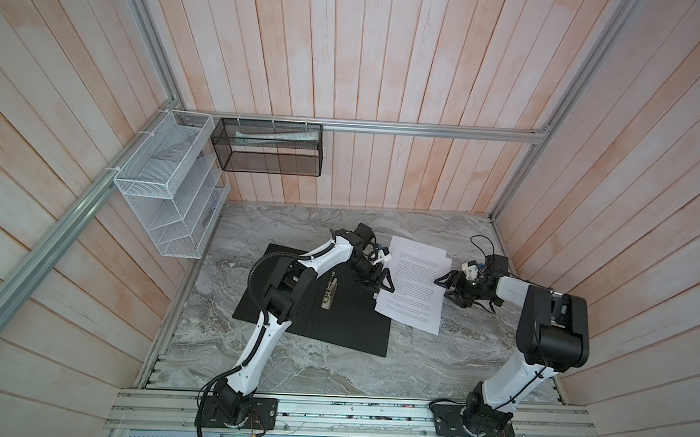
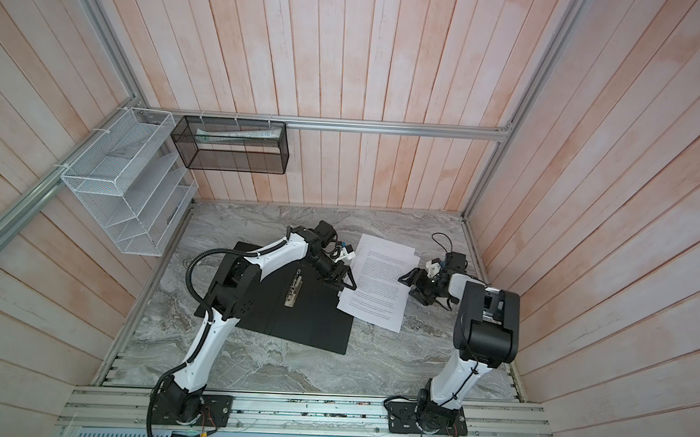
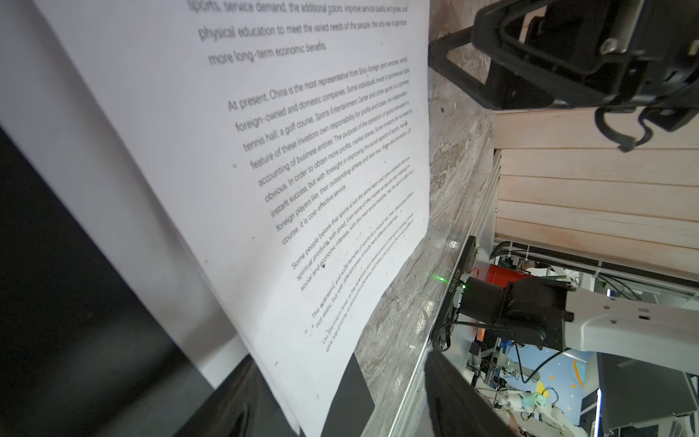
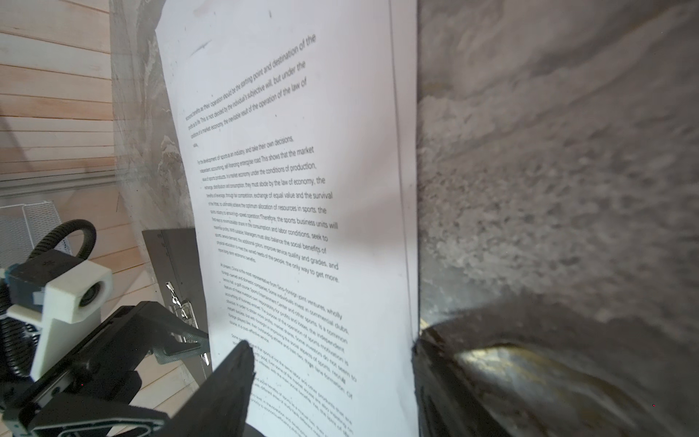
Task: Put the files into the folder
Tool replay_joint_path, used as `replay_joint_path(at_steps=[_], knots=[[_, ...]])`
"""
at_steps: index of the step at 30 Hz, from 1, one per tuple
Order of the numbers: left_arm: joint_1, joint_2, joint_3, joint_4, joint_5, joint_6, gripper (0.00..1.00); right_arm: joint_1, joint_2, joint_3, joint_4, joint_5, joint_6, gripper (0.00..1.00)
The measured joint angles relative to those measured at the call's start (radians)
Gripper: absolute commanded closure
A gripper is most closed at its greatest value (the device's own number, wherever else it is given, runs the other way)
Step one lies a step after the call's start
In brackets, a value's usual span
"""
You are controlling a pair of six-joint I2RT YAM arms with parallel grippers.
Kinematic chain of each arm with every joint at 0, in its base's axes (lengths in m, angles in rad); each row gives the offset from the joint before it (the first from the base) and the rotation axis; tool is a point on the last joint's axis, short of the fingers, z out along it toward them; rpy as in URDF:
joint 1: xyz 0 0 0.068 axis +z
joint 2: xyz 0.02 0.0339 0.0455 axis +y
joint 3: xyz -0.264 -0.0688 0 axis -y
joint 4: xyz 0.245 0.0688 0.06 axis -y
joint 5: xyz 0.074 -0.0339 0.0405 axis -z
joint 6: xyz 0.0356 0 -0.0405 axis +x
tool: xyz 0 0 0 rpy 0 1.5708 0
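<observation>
bench (image 1: 289,370): It was a big grey top that looked like stone. It carried the folder and the files.
folder (image 1: 333,326): It lay open and flat with its black side up. It was near the middle of the bench, a bit toward the left edge. The left arm reached over it.
white wire rack (image 1: 167,183): It hung on the left wall, above the left edge of the bench.
black mesh basket (image 1: 269,148): It hung on the back wall rail, above the far left corner of the bench. Something pale lay inside it.
files (image 1: 414,290): They were white sheets with small black print, in a loose pile fanned a little. They lay flat toward the far right corner of the bench. Their left edge lay over the folder's right edge. They were not inside the folder yet.
left gripper (image 1: 377,285): It was at the left edge of the files, where paper met folder. Its jaws were spread apart. I could not tell if they touched the paper.
right gripper (image 1: 449,290): It was at the right edge of the files. Its jaws were spread apart. One finger (image 4: 234,378) was over the print, and the other was just past the paper's edge.
spine clip (image 1: 329,295): This small shiny metal part sat on the folder's middle fold.
</observation>
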Motion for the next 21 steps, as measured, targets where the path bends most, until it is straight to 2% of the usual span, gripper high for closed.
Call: replay_joint_path(at_steps=[7, 9, 14, 18, 21], knots=[[0.0, -0.026, 0.034, -0.031, -0.13, 0.039, 0.24, 0.01, -0.033, 0.001, -0.058, 0.084, 0.0, 0.3], [0.0, -0.026, 0.08, -0.032, -0.179, 0.059, 0.14, 0.01, -0.04, 0.008, -0.081, 0.123, 0.0, 0.3], [0.004, -0.015, 0.232, -0.003, -0.271, 0.096, 0.01, 0.01, -0.042, 0.023, -0.102, 0.184, 0.0, 0.3], [0.01, 0.077, 0.419, 0.021, -0.293, 0.098, 0.0, 0.011, -0.043, 0.023, -0.103, 0.196, 0.0, 0.3], [0.014, 0.149, 0.474, 0.046, -0.296, 0.092, 0.0, 0.012, -0.045, 0.022, -0.103, 0.201, 0.0, 0.3]])
